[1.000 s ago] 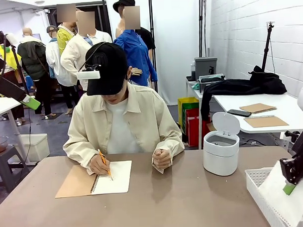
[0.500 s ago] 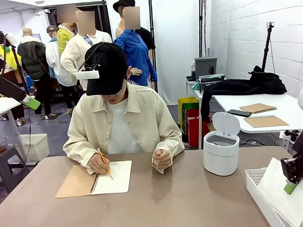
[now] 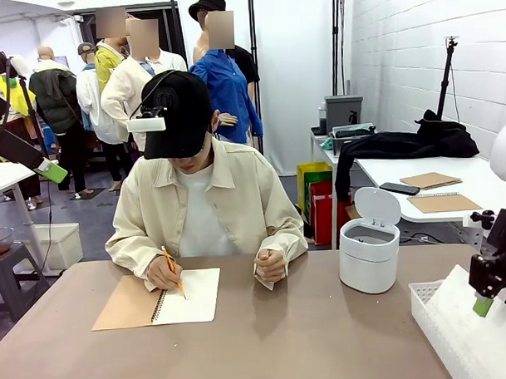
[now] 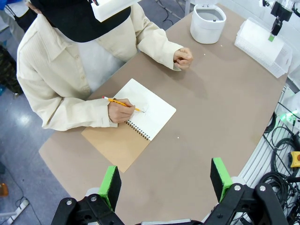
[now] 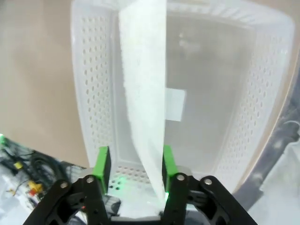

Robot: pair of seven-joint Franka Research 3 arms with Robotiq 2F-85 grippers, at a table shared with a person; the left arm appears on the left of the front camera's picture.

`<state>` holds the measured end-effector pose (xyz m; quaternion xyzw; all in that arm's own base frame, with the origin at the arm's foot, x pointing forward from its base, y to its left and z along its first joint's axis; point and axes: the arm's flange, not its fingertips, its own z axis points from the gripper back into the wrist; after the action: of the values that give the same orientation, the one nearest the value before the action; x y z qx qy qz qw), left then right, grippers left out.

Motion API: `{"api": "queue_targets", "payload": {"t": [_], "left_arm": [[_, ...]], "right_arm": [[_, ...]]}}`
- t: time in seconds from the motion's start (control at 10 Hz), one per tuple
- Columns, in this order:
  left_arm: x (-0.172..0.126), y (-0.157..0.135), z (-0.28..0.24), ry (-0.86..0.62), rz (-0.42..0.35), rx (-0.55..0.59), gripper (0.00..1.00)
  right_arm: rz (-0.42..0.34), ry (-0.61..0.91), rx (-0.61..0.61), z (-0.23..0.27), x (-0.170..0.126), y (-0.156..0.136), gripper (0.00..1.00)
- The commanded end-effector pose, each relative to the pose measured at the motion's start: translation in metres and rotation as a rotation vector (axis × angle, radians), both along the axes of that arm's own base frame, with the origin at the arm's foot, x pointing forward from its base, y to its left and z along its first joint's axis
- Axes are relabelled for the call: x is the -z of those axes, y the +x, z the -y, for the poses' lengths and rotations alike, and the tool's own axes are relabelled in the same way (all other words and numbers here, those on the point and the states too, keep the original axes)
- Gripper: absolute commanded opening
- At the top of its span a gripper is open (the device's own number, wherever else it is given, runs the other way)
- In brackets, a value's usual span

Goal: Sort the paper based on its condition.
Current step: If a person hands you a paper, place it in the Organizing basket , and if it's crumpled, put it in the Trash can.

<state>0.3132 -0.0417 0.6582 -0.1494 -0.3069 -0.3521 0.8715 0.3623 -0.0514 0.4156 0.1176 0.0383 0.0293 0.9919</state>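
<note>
The right fingers [image 5: 102,164] stood parted, gripping nothing. The paper [image 5: 143,84] stood on edge between them, leaning on one pad, long axis running straight ahead into the basket [image 5: 93,70] beneath. The left fingers [image 4: 110,185] hung spread, empty, well away.

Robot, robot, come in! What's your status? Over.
Left gripper open, holding nothing. Right gripper open above the white basket, paper standing unclamped between its fingers. Person writing in notebook, apart from basket.

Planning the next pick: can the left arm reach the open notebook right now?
Probably yes for reach: nothing stands between the open left gripper and the notebook. But the person's hand rests on its page with a pencil.
</note>
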Motion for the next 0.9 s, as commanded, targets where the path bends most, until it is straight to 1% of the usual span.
{"api": "queue_targets", "payload": {"t": [0.0,0.1,0.2,0.3,0.4,0.6,0.7,0.8], "left_arm": [[0.000,0.000,0.000,-0.003,0.004,-0.001,1.00],[0.000,0.000,0.000,-0.003,0.004,-0.001,1.00],[0.000,0.000,0.000,-0.003,0.004,-0.001,1.00],[0.000,0.000,0.000,-0.003,0.004,-0.001,1.00],[0.000,0.000,0.000,-0.003,0.004,-0.001,1.00],[0.000,0.000,0.000,-0.003,0.004,-0.001,1.00],[0.000,0.000,0.000,-0.003,0.004,-0.001,1.00],[0.000,0.000,0.000,-0.003,0.004,-0.001,1.00]], "right_arm": [[0.017,-0.089,0.002,0.003,-0.030,0.007,1.00],[0.044,-0.138,-0.001,0.001,-0.046,0.014,1.00],[0.083,-0.143,-0.016,-0.005,-0.061,0.021,1.00],[0.118,-0.137,-0.057,-0.016,-0.076,0.030,1.00],[0.145,-0.081,-0.119,-0.030,-0.086,0.036,1.00],[0.205,0.038,-0.279,-0.072,-0.095,0.052,1.00],[0.265,0.105,-0.357,-0.098,-0.104,0.063,1.00],[0.312,0.132,-0.427,-0.121,-0.110,0.072,1.00]]}}
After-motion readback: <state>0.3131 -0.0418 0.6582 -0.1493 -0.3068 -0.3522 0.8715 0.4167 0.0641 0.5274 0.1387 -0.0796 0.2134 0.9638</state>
